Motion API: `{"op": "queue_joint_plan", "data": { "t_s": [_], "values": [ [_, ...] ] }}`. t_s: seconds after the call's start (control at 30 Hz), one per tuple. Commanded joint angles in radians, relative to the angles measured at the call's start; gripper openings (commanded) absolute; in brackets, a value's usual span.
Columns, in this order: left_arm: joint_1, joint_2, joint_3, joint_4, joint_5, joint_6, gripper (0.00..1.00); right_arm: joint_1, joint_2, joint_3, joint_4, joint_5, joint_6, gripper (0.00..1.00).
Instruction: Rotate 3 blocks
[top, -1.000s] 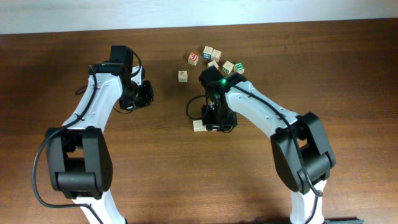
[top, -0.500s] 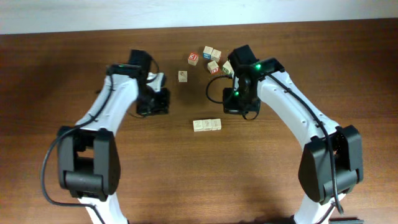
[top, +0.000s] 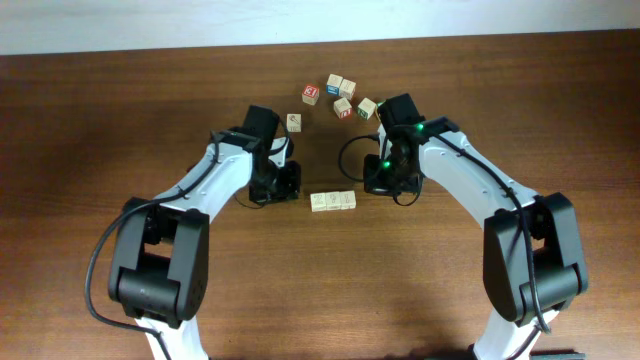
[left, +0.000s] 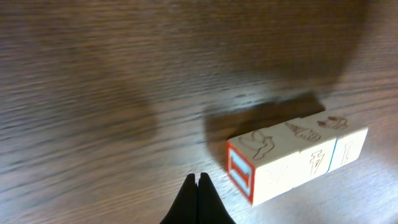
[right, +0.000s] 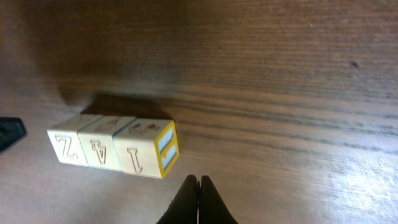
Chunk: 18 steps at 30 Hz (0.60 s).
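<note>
Three pale wooden blocks (top: 332, 201) lie touching in a straight row in the middle of the table. The left wrist view shows the row (left: 305, 155) to the right of my fingers, its near end face framed in red. In the right wrist view the row (right: 109, 146) lies to the left, with a yellow-framed end face. My left gripper (top: 290, 186) sits just left of the row, shut and empty. On the row's right side my right gripper (top: 376, 184) is also shut and empty. Neither gripper (left: 199, 178) (right: 198, 179) touches the blocks.
Several cubes with red, blue and green faces (top: 342, 95) are scattered at the back of the brown wooden table (top: 520, 100). One more cube (top: 293, 122) stands alone behind my left gripper. A black part of the left arm (right: 9, 132) shows in the right wrist view.
My right gripper left the row, went back and right, shut, and now hovers beside the row's right end. My left arm swung right, up to the row's left end.
</note>
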Motion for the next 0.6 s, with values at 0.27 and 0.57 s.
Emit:
{"op": "queue_joint_plan", "data": {
  "t_s": [0.27,0.57],
  "values": [
    [-0.048,-0.026,-0.035,0.055,0.011,-0.110,0.00,-0.019,0.003,-0.033,0.038,-0.013,0.047,0.04],
    [-0.048,-0.026,-0.035,0.055,0.000,-0.122,0.00,-0.056,0.003,-0.078,0.076,-0.050,0.069,0.04]
  ]
}}
